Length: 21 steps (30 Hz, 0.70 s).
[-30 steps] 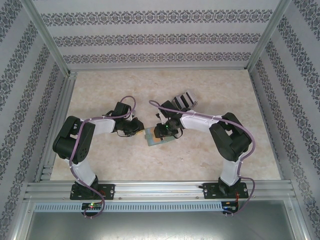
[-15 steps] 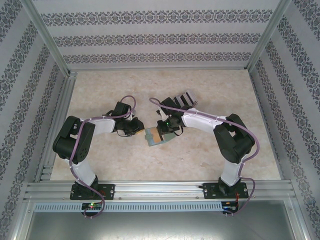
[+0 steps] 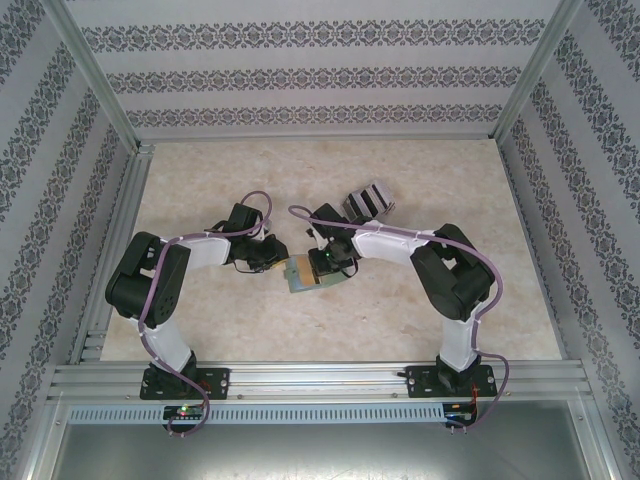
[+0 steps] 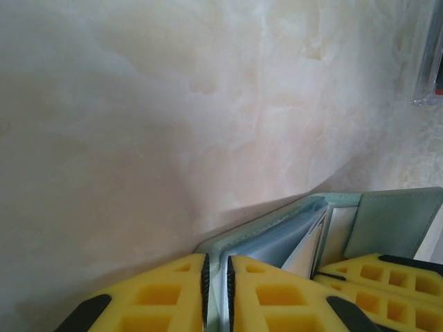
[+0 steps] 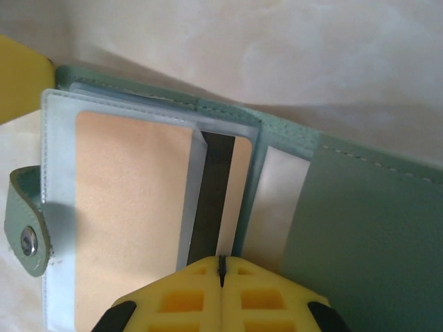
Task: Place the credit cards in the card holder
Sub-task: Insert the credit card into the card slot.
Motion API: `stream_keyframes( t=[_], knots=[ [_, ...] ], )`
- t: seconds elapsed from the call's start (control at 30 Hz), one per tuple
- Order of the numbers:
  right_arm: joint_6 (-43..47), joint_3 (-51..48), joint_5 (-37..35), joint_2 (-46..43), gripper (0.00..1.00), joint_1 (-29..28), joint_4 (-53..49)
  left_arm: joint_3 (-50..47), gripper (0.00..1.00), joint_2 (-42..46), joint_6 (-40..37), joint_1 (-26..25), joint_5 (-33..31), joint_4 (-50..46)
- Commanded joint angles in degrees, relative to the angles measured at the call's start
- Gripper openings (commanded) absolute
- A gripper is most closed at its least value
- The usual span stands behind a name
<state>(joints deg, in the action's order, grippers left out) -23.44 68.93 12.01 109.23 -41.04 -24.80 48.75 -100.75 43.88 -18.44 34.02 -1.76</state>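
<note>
The card holder (image 3: 303, 277) is lying open on the table (image 3: 420, 170) between the two arms, its clear sleeves showing. The left gripper (image 4: 217, 270) is clamping the holder's green edge between its yellow fingers. The right gripper (image 5: 221, 266) is holding its fingers together (no gap between them), its tips meeting the near edge of an orange credit card (image 5: 131, 200). The card's dark stripe (image 5: 211, 194) is sitting partly under a sleeve. The snap tab (image 5: 26, 232) is sticking out at the holder's side.

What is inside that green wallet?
The wallet lies open: a clear sleeve holds a peach card with a dark stripe. Whatever sits behind that card or in the other sleeves is covered.
</note>
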Motion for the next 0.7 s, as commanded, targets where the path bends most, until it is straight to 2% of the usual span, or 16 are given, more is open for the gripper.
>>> stream_keyframes(
  t=[0.0, 0.13, 0.23, 0.33, 0.47, 0.67],
  knots=[
    [-1.5, -1.0, 1.6, -0.4, 0.06, 0.4, 1.0, -0.3, 0.19, 3.1, -0.8, -0.7, -0.7, -0.1],
    [-3.4, -4.0, 4.4, -2.1, 0.07, 2.9, 4.3, -1.1, 0.33, 7.8, -2.5, -0.6, -1.6, -0.4],
    [-4.1, -5.4, 4.7, -2.4, 0.06, 3.9, 5.6, -1.9, 0.38, 11.3, -4.9, -1.1, -1.5, -1.9],
    [-5.1, -6.5, 5.7, -1.9, 0.06, 4.3, 7.2, -0.6, 0.42, 13.8, -9.3, -3.2, -3.5, -7.9],
    [-6.5, -7.8, 6.6, -1.5, 0.06, 4.4, 9.6, 2.8, 0.44, 14.6, -16.6, -7.5, -9.7, -17.4],
    [-6.9, -8.8, 7.3, -1.6, 0.06, 4.6, 10.8, 3.1, 0.48, 15.0, -19.9, -11.5, -12.3, -19.9]
  ],
)
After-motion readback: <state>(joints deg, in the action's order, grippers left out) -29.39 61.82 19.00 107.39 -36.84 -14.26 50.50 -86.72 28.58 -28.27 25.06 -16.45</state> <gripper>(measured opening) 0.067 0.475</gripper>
